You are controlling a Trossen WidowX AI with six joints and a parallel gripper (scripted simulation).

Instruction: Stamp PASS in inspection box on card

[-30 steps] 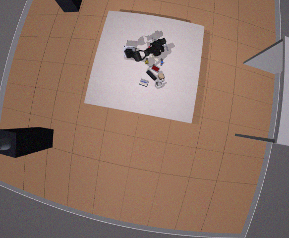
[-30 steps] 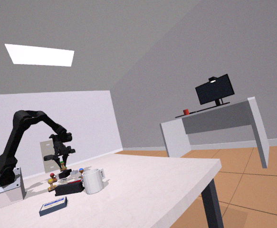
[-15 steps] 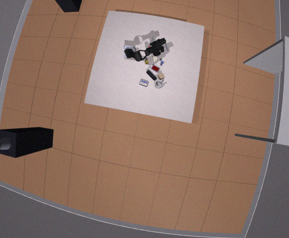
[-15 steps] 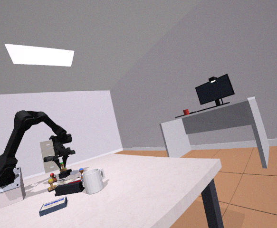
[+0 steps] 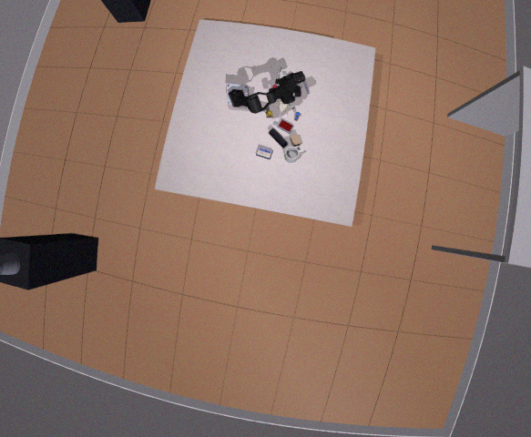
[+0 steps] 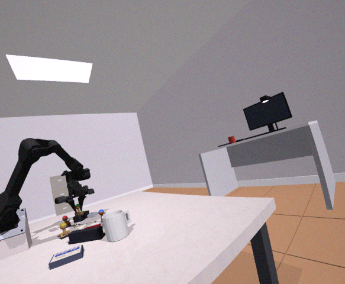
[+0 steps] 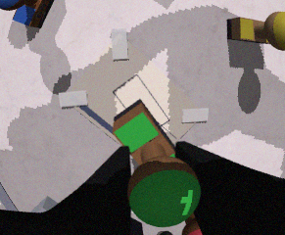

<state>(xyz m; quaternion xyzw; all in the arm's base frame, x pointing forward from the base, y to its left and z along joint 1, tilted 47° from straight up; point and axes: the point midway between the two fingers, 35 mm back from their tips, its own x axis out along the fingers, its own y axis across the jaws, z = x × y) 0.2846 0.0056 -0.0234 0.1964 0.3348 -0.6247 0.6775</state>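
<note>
My gripper [image 6: 79, 210] [image 7: 153, 152] is shut on the green stamp [image 6: 77, 205] [image 7: 164, 196], gripping it below its round knob. The stamp's brown block with a green label is over the card [image 5: 284, 107] [image 7: 147, 73] in the wrist view, covering the lower left part of the outlined box [image 7: 153, 97]. The visible part of the box shows no print. The stamp's underside is hidden, and I cannot tell whether it touches the card. The red ink pad [image 5: 285, 125] [image 6: 93, 226] lies beyond the card, towards the mug.
A blue stamp [image 5: 297, 115] [image 6: 101, 211], a yellow stamp [image 5: 269, 114] [image 6: 63, 226] [image 7: 282, 30] and a red stamp [image 6: 64, 218] stand around the card. A black block [image 5: 278, 137] [image 6: 86, 234], tan block [image 5: 295, 138], white mug [image 5: 291, 153] [image 6: 116, 226] and small blue-and-white box [image 5: 264, 151] [image 6: 65, 257] are beyond the pad.
</note>
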